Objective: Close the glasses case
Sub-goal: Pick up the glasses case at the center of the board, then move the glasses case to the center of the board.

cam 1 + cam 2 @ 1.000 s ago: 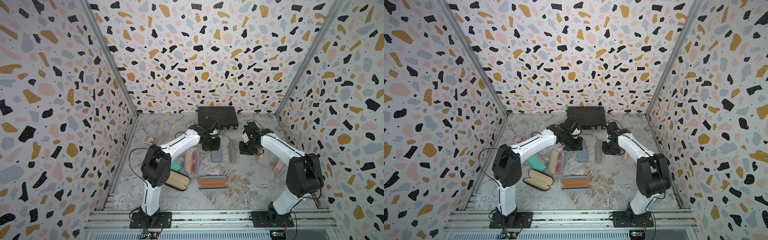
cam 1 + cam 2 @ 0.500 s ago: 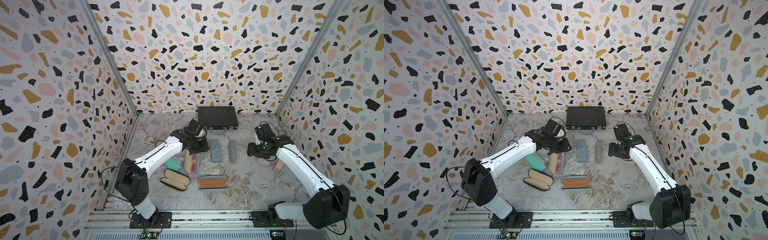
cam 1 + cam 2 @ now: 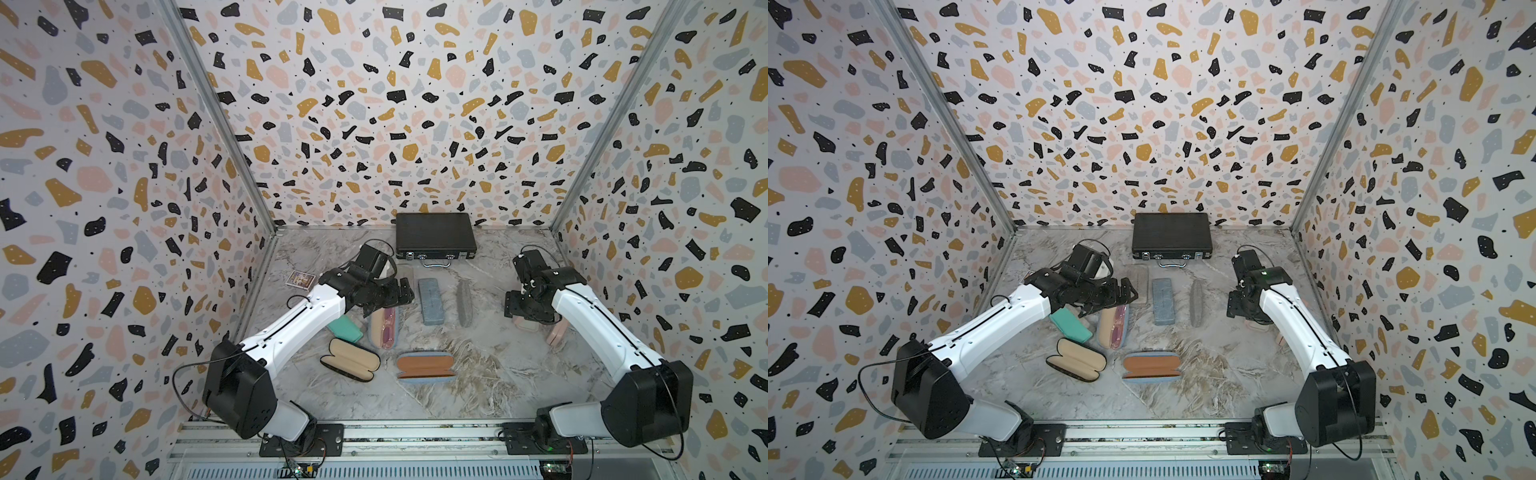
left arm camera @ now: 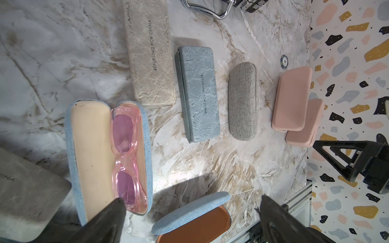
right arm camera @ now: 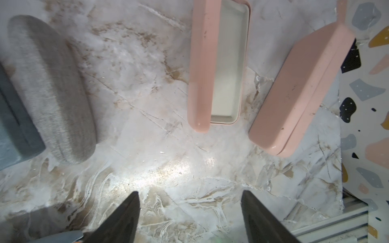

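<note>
Worktop (image 3: pixel 478 395): grey-white marble, tan veins. Walls (image 3: pixel 374 104): white terrazzo with black, ochre, pink and grey chips.
12 o'clock: briefcase (image 3: pixel 434 233), black.
Centre: slate-blue marbled case (image 3: pixel 430 301); grey woven case (image 3: pixel 464 302); beige marbled case (image 4: pixel 150 52).
9 o'clock: teal case (image 3: pixel 345 328); denim-blue case (image 4: pixel 92 147), cream lining, pink glasses (image 4: pixel 125 155).
7 o'clock: black case (image 3: pixel 350 360), tan lining.
6 o'clock: pale-blue case (image 3: pixel 424 365), rust lining.
3 o'clock: closed pink case (image 5: pixel 301 88); open pink case (image 5: pixel 200 73), off-white inside.
</note>
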Robot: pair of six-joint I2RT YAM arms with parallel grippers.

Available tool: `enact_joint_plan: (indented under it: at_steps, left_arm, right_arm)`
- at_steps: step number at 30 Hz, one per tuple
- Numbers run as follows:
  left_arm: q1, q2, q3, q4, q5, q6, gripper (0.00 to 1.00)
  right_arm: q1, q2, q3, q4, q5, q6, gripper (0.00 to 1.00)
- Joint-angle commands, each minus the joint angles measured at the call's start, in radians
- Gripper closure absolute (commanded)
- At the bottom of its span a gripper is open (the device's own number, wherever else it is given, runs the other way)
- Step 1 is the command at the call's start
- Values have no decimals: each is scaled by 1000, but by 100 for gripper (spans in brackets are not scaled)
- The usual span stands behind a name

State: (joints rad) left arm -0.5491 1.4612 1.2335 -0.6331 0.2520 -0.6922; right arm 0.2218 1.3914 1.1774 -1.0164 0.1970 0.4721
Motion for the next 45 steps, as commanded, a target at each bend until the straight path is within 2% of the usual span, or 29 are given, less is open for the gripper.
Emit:
enact_joint_plan:
  at_steps: [1, 12, 19, 24, 26, 30, 33, 38, 45]
  left_arm:
    - [18, -25, -22, 21, -2, 14, 1]
    - [35, -10, -9, 6, 7, 31, 1]
    - [42, 0, -2, -4, 4, 38, 1]
    - [46, 3, 6, -14, 2, 48, 1]
    - [48, 7, 9, -15, 1, 50, 1]
    - [51, 16, 9, -10, 9, 50, 1]
    - [52, 19, 7, -4, 19, 48, 1]
    - [52, 12, -7, 11, 30, 37, 1]
    - [52, -10, -37, 35, 45, 22, 1]
  right_arm:
    - [-21, 30, 43, -32, 28, -1, 23]
    - [-84, 207, 128, 41, 6, -28, 29]
    - [-108, 305, 171, 85, -30, -37, 39]
    - [-118, 356, 188, 107, -52, -43, 41]
    - [-118, 369, 191, 114, -62, -41, 47]
    - [-119, 380, 189, 127, -104, -43, 71]
    - [-119, 368, 172, 146, -154, -46, 84]
    - [-117, 334, 125, 172, -237, -28, 91]
    - [-86, 247, 32, 211, -285, 14, 92]
